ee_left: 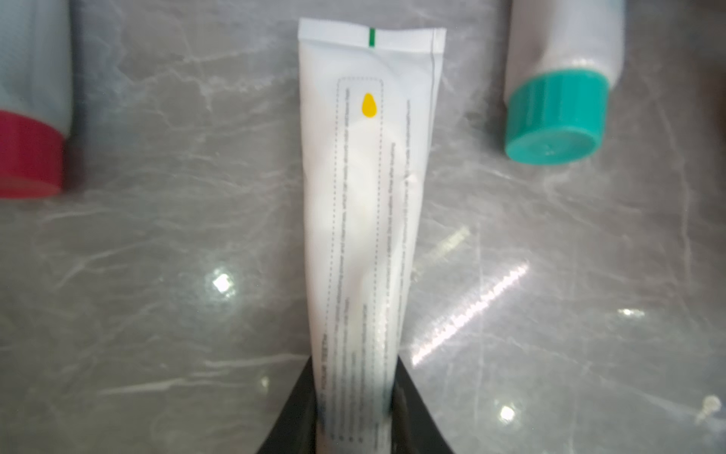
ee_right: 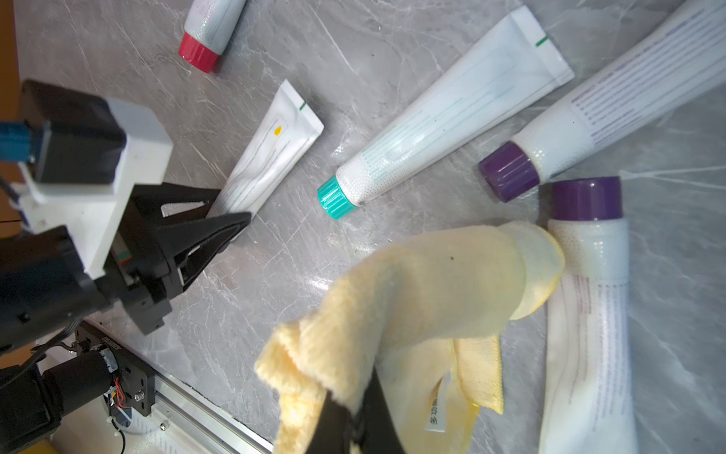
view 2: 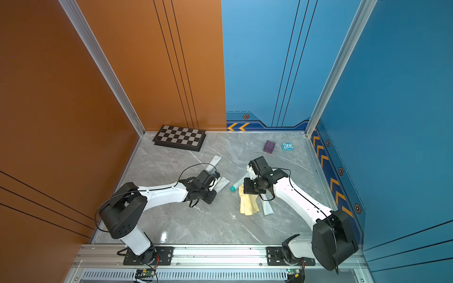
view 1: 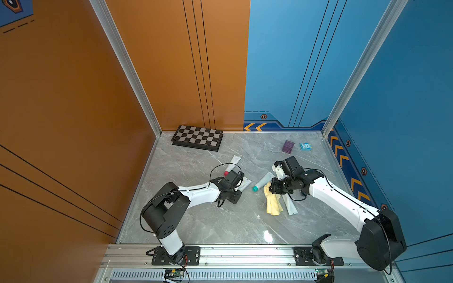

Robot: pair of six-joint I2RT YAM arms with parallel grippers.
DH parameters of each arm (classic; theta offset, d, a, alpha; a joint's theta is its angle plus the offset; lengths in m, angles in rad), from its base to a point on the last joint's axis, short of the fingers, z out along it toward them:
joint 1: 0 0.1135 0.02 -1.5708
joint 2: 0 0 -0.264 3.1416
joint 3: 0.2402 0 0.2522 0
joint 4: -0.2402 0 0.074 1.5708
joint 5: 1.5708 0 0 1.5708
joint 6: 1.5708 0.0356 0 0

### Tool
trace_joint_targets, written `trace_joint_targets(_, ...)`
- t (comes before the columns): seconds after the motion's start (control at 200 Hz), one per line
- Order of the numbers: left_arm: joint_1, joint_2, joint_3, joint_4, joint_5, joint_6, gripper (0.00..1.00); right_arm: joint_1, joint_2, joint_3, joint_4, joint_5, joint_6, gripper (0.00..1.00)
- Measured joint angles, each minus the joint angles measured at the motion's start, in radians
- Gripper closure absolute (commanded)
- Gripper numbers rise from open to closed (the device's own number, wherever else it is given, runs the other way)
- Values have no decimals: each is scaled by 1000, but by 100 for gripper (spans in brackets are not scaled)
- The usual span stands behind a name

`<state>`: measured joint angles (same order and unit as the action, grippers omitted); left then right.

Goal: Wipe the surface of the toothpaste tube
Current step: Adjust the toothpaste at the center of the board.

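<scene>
Nearest to us, at about 4 o'clock from the middle of the surface (view 1: 220,220), the right gripper (ee_right: 349,408) is clenched on a fold of the yellow cloth (ee_right: 412,283). The rest of the cloth hangs loose, and we cannot tell if it touches the surface. A purple-capped tube (ee_right: 589,334) lies just beside the cloth, at its 3 o'clock.

Near the middle, the left gripper (ee_left: 355,365) grasps the toothpaste tube (ee_left: 365,196) at its cap end. In the left wrist view its black fingers (ee_left: 416,412) press on both sides of the tube. This tube is white with a small yellow drop mark, and its crimped end points to about 1 o'clock.

A teal-capped tube (view 1: 262,181) lies at 3 o'clock from it, apart from it, and a red-capped tube (view 1: 232,165) lies at 11 o'clock.

Farther away, a chessboard (view 1: 197,138) rests at 11 o'clock by the back wall. A purple cube (view 1: 288,146) and a small blue box (view 1: 305,146) stand at 1 o'clock.
</scene>
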<state>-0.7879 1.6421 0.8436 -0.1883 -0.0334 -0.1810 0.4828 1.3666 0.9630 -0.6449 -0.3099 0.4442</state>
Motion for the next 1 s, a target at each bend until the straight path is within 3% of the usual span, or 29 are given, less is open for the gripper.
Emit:
trace_joint_targets(0.195,-96,-149,-152,-5,-42,-79,69,33,92,0,8,31,-2,100)
trace_joint_targets(0.4,-123,-258,-243,-30,-50,-135,65,39,267,15,34,83,0,100)
trace_joint_targets(0.475,-124,-280,-251,-37,-49,-142,59,39,324,50,35,100,1,100)
trace_joint_targets(0.596,-124,-303,-253,-37,-45,-156,39,30,390,135,36,106,1,100)
trace_joint_targets(1.001,-49,-194,-220,64,-15,-92,41,14,397,214,32,106,0,100)
